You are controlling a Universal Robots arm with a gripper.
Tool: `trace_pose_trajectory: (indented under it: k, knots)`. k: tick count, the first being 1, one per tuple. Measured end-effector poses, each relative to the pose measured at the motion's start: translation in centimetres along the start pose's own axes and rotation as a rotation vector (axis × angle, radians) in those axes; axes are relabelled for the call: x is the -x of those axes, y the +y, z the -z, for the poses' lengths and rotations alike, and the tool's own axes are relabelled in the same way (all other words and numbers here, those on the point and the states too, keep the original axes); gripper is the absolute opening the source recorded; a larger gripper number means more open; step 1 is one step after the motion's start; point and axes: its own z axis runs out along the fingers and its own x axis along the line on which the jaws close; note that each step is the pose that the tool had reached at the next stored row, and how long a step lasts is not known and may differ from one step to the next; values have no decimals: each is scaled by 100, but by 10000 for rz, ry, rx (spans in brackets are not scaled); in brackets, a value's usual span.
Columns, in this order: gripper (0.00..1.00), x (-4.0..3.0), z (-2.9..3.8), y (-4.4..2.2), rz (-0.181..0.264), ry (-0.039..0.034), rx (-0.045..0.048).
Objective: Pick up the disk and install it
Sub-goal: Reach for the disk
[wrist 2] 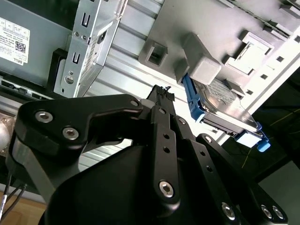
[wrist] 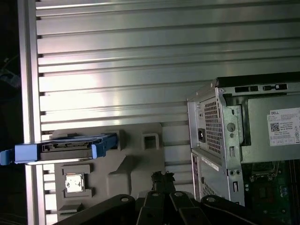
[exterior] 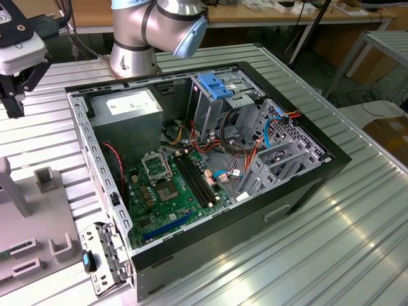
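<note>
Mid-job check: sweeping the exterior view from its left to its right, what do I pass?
From its left: grey fixture plate → power supply → blue-topped drive cage → perforated metal bracket.

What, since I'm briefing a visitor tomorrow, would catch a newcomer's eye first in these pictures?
The open computer case dominates the exterior view, lying on the ribbed metal table with its green motherboard exposed. In both wrist views the disk in its blue carrier stands on edge in a grey fixture beside the case, with the gripper apart from it.
</note>
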Motion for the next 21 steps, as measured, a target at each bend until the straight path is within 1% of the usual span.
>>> trace_pose_trajectory:
  k: [3,6,14,19,20,21]
  knots:
    - [11,-34,0,-3,0,3,0]
    - [11,-52,0,-4,0,4,0]
    - [11,-60,0,-4,-1,3,0]
    - [11,-109,1,-5,0,4,0]
    - [11,-143,1,-8,0,5,0]
    - [11,-155,1,-8,0,5,0]
